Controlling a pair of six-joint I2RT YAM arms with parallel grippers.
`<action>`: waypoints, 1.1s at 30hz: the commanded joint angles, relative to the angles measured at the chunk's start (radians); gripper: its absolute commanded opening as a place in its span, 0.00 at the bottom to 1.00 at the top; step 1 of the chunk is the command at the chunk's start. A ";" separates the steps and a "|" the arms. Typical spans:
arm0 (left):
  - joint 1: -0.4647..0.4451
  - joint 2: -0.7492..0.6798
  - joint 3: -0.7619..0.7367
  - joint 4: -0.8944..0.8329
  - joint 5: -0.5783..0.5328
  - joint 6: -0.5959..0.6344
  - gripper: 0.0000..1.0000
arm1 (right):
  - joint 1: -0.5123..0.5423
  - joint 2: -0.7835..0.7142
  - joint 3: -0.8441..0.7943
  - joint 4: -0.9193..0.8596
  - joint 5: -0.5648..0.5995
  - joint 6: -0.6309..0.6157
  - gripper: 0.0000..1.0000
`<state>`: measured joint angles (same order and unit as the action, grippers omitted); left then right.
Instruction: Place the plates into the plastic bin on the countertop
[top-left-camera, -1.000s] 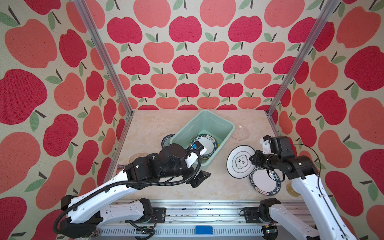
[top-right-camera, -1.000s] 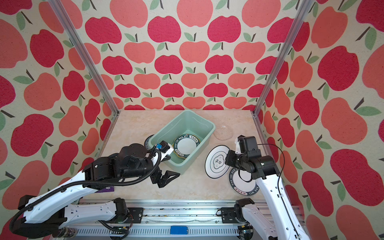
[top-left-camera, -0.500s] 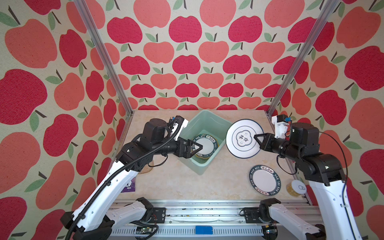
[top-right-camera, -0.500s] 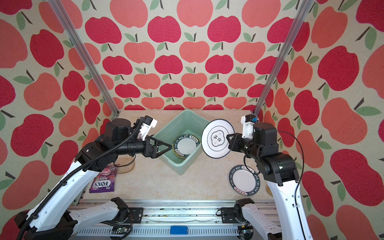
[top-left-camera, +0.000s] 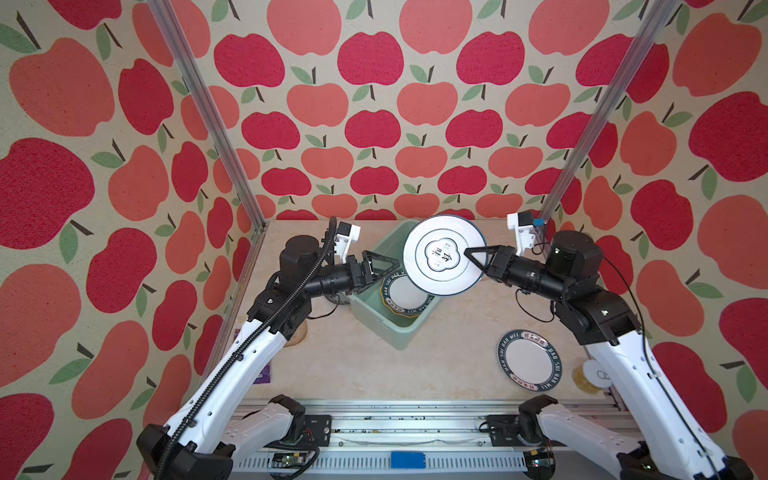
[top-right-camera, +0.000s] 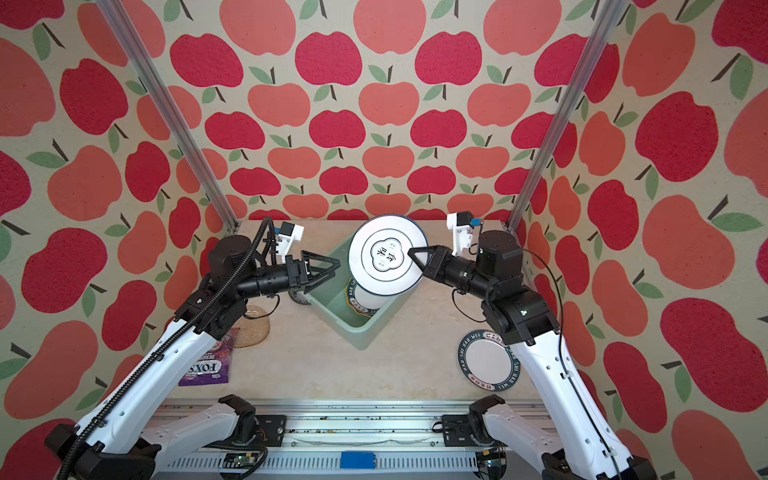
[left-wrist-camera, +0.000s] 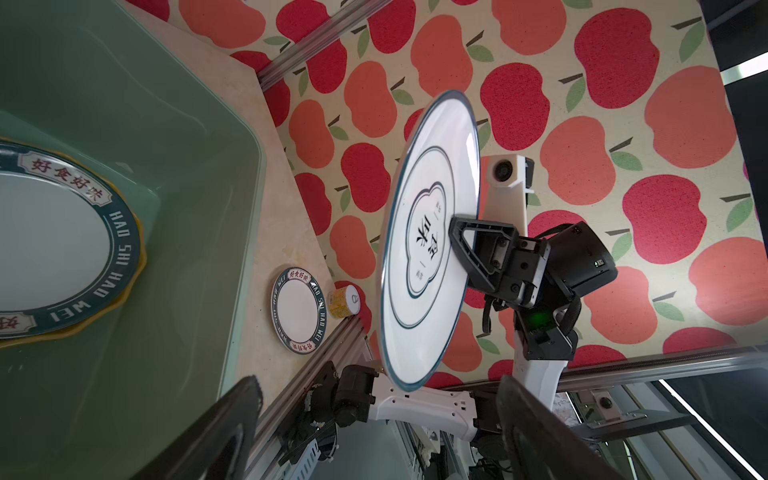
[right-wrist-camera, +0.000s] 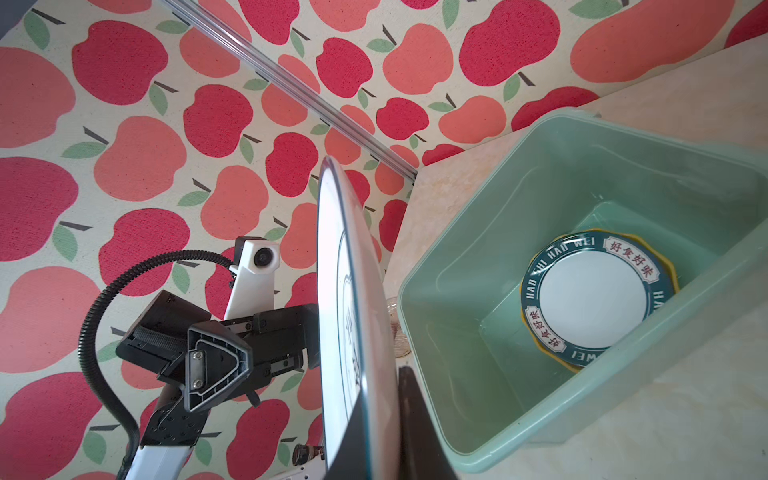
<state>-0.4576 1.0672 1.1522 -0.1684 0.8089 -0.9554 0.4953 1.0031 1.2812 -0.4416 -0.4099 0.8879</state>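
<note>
My right gripper (top-left-camera: 473, 258) is shut on the edge of the white plate with a centre emblem (top-left-camera: 444, 254), held tilted above the mint-green plastic bin (top-left-camera: 400, 338). The right wrist view shows that plate (right-wrist-camera: 345, 291) edge-on between the jaws. Inside the bin a dark-rimmed lettered plate (top-left-camera: 405, 293) lies on a yellow plate (right-wrist-camera: 671, 266). My left gripper (top-left-camera: 384, 266) hangs open and holds nothing at the bin's left rim, facing the held plate (left-wrist-camera: 424, 249). A second lettered plate (top-left-camera: 528, 360) lies on the countertop (top-left-camera: 457, 332) at the front right.
A small dark plate (top-right-camera: 297, 297) peeks out beside the bin under my left arm. A purple candy bag (top-right-camera: 203, 368) and a tan round dish (top-right-camera: 249, 328) lie at the front left. A yellow can (top-left-camera: 588, 374) stands by the right rail.
My right gripper lifted the emblem plate off the countertop and carried it over the bin. My left arm swung from the front of the bin to its left rim.
</note>
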 joint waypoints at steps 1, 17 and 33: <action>0.005 -0.004 -0.001 0.109 -0.042 -0.040 0.88 | 0.040 0.004 -0.019 0.148 0.001 0.088 0.00; -0.001 0.071 0.012 0.117 -0.093 -0.046 0.60 | 0.124 0.059 -0.073 0.273 0.032 0.164 0.00; 0.000 0.083 0.009 0.072 -0.112 -0.037 0.03 | 0.123 0.077 -0.083 0.249 0.061 0.131 0.08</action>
<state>-0.4572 1.1461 1.1507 -0.0868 0.6971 -0.9970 0.6151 1.0744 1.1904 -0.2169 -0.3714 1.0344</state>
